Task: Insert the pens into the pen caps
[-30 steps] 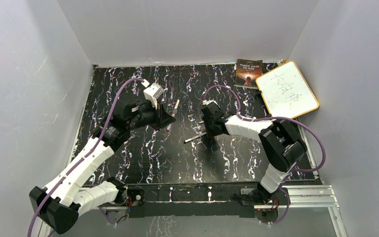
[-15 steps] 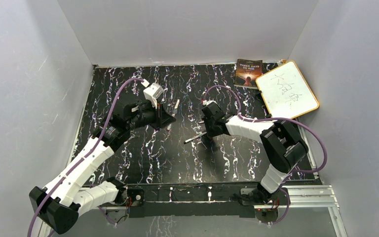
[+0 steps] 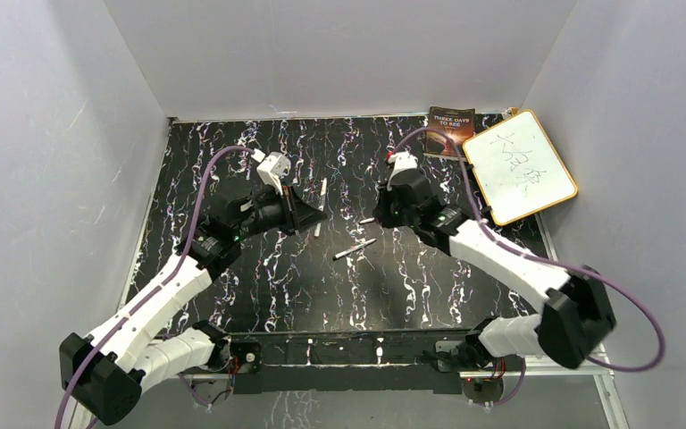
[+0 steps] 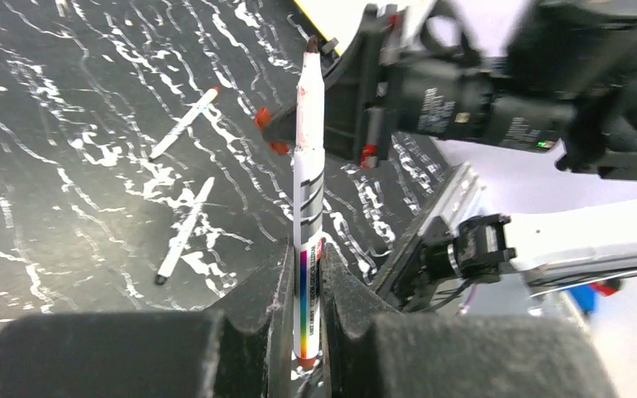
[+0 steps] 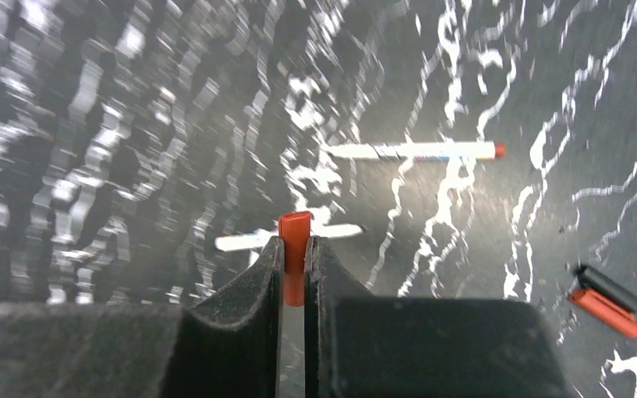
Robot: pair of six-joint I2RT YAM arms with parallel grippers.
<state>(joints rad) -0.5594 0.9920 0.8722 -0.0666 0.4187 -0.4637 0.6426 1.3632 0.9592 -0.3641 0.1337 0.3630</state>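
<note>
My left gripper point(image 3: 311, 214) point(image 4: 307, 257) is shut on a white pen point(image 4: 308, 149) with a rainbow label. The pen's dark tip points toward the back of the table. In the top view this pen point(image 3: 320, 207) crosses the jaws. My right gripper point(image 3: 382, 211) point(image 5: 294, 249) is shut on a red cap point(image 5: 295, 234) and holds it above the table. Two more white pens lie on the table point(image 3: 355, 248) point(image 5: 415, 151), one partly hidden behind the held cap point(image 5: 245, 241). A black cap and a red cap point(image 5: 604, 298) lie together at the right.
A white-board point(image 3: 520, 165) with scribbles and a small book point(image 3: 449, 131) sit at the back right corner. The black marbled tabletop point(image 3: 259, 277) is walled by grey panels. Purple cables loop off both wrists.
The right arm has lifted its gripper off the table. The left gripper has shifted slightly right with its pen. The loose pens have not moved.
</note>
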